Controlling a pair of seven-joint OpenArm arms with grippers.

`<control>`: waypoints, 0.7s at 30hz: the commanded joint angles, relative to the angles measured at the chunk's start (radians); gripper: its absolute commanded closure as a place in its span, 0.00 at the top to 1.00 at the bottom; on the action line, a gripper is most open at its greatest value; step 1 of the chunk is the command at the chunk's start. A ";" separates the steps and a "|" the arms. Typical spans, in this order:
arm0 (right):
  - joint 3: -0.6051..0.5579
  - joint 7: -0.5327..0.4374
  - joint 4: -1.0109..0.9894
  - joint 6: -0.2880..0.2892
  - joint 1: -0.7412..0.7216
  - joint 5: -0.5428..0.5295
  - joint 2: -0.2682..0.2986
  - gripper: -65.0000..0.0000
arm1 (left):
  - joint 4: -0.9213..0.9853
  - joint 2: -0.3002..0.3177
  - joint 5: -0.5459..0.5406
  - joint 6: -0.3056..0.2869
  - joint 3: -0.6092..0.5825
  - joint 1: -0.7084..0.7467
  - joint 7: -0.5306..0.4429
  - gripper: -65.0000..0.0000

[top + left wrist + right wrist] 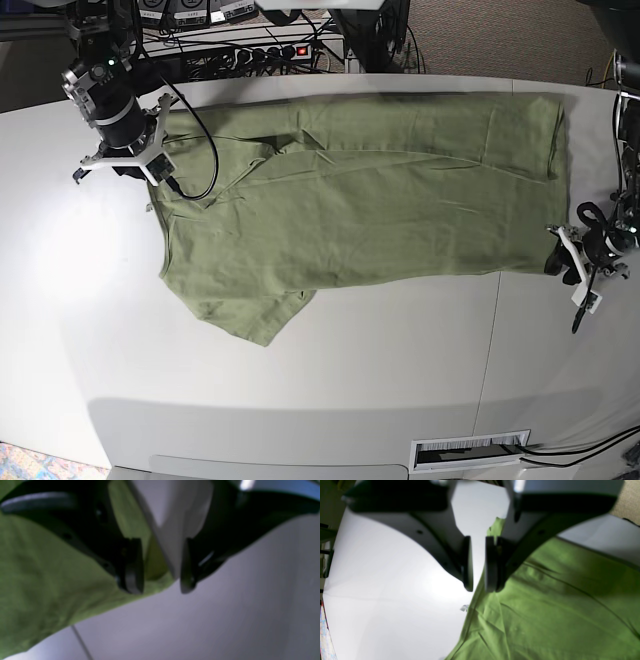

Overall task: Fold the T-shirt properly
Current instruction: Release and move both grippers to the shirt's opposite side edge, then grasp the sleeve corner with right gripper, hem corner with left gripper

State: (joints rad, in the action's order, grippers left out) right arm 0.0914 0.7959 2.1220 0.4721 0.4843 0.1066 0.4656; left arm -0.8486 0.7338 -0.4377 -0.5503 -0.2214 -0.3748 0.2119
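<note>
The green T-shirt (380,200) lies spread flat across the far half of the white table (300,380), with one sleeve pointing toward the front left. My left gripper (567,268) hovers at the shirt's right edge. In the left wrist view it (160,588) is open, one finger over the T-shirt (50,575) hem and the other over bare table. My right gripper (140,170) is at the shirt's far left corner. In the right wrist view it (480,588) stands open by a narrow gap above the edge of the T-shirt (557,605), with nothing between its fingers.
A power strip with cables (270,50) runs behind the table's far edge. A seam (490,330) crosses the tabletop on the right. A white slotted panel (470,452) sits at the front edge. Black cable (195,130) drapes from the right arm over the shirt's corner.
</note>
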 commanded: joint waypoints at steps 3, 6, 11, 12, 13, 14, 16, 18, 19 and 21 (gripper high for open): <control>0.008 -0.014 0.019 -0.009 -0.005 0.005 0.014 0.15 | 0.018 0.013 -0.011 0.003 0.010 -0.024 -0.021 0.40; 0.008 -0.014 0.019 -0.009 -0.005 0.005 0.014 0.15 | 0.043 -0.003 -0.011 0.001 0.010 -0.024 -0.021 0.40; 0.008 -0.015 0.019 -0.009 -0.005 0.005 0.014 0.15 | 0.049 -0.025 -0.013 -0.091 0.010 -0.024 -0.018 0.34; 0.008 -0.016 0.019 -0.009 -0.005 0.005 0.013 0.15 | 0.049 -0.025 -0.023 -0.122 0.010 -0.024 -0.017 0.28; 0.008 -0.016 0.019 -0.009 -0.006 0.006 0.014 0.15 | 0.049 -0.024 -0.039 -0.146 0.010 -0.024 -0.017 0.19; 0.009 -0.019 0.019 -0.009 -0.007 0.006 0.014 0.15 | 0.049 -0.023 -0.050 -0.148 0.010 -0.024 -0.017 0.09; 0.009 -0.020 0.019 -0.009 -0.019 0.007 0.013 0.15 | 0.045 -0.019 -0.068 -0.148 0.010 -0.025 -0.016 0.00; 0.009 -0.035 0.019 -0.009 -0.045 0.018 0.013 0.15 | 0.035 -0.014 -0.085 -0.148 0.010 -0.025 -0.009 0.00; 0.009 -0.034 0.019 -0.009 -0.063 0.021 0.013 0.15 | 0.026 -0.010 -0.091 -0.148 0.010 -0.025 -0.009 0.00; 0.009 -0.034 0.019 -0.016 -0.097 0.021 0.013 0.15 | 0.008 -0.001 -0.091 -0.148 0.010 -0.025 -0.008 0.00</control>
State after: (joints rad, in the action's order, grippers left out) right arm 0.0917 0.7807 2.1223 0.4660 0.3901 0.1223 0.4652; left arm -0.8261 0.7044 -0.5114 -0.6933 -0.2176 -0.3748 0.2268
